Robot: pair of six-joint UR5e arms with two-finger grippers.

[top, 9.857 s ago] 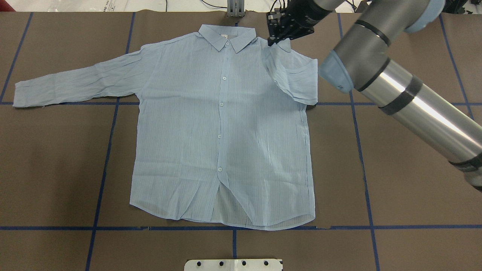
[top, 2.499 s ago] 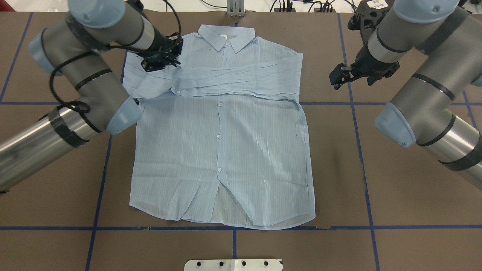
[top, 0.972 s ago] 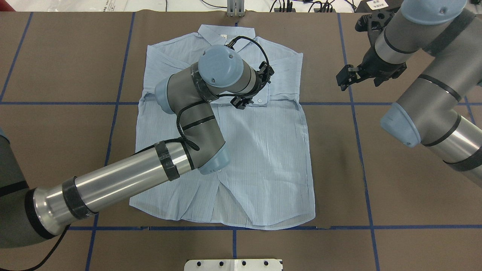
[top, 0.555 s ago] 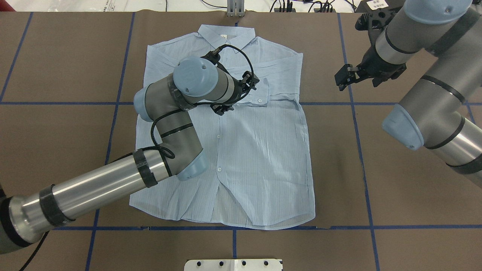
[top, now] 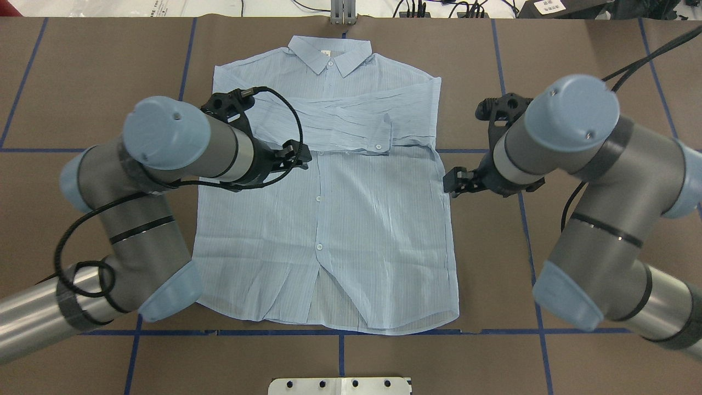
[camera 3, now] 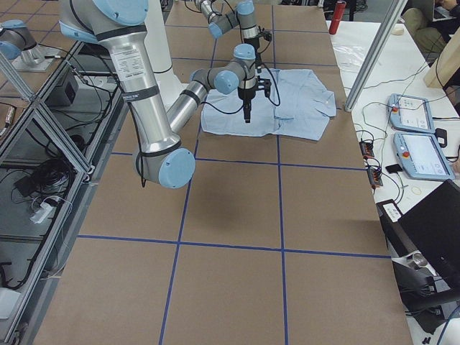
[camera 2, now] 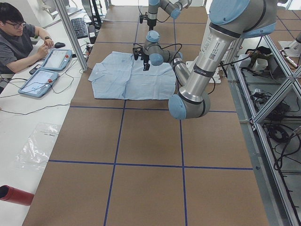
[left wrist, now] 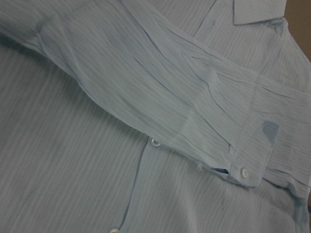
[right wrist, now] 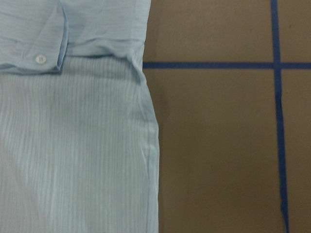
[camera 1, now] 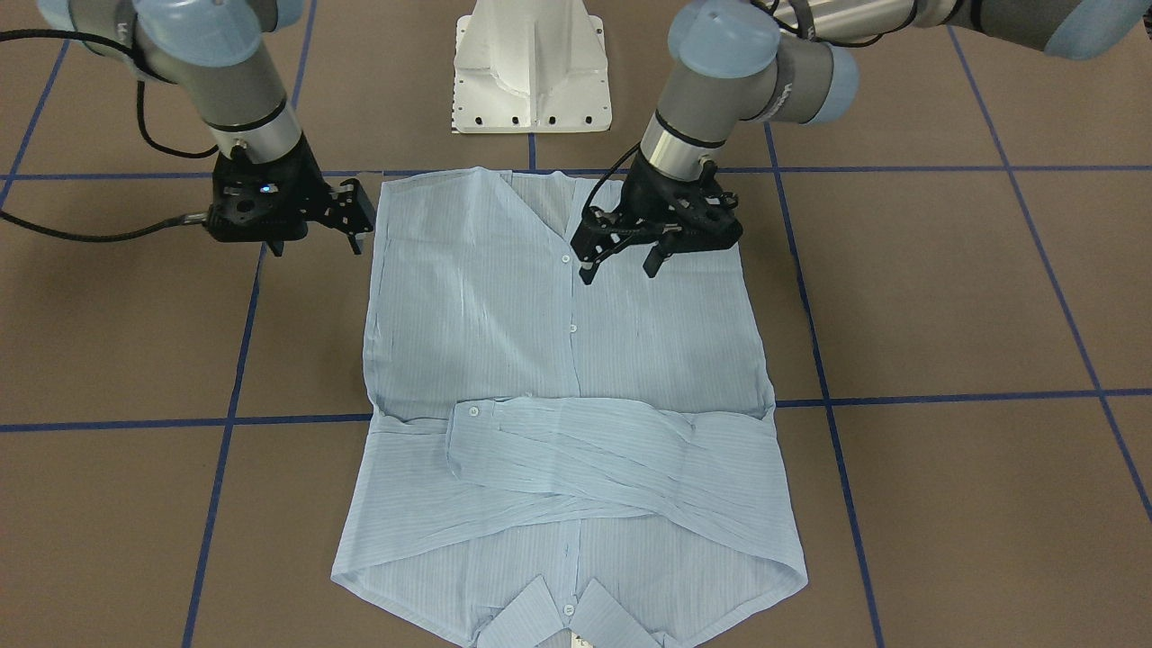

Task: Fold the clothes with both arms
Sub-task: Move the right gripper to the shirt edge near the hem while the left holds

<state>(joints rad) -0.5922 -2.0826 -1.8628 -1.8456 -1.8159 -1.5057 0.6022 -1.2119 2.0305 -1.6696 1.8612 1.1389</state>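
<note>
The shirt [top: 378, 230] is laid flat, buttons up, mid-table [top: 82, 71], with both sleeves crossed over the chest. The left gripper [camera 1: 618, 268] is held above the shirt's body beside the button line, jaws spread, nothing gripped. The right gripper [camera 1: 315, 245] is held just off the side hem, likewise spread and empty.

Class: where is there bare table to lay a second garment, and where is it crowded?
Bare table lies at both far corners flanking the collar, and in the narrow near strip between the shirt hem and the white base plate. Crowded: the shirt's sides, where the left gripper hangs over the cloth and the right gripper beside its edge.
</note>
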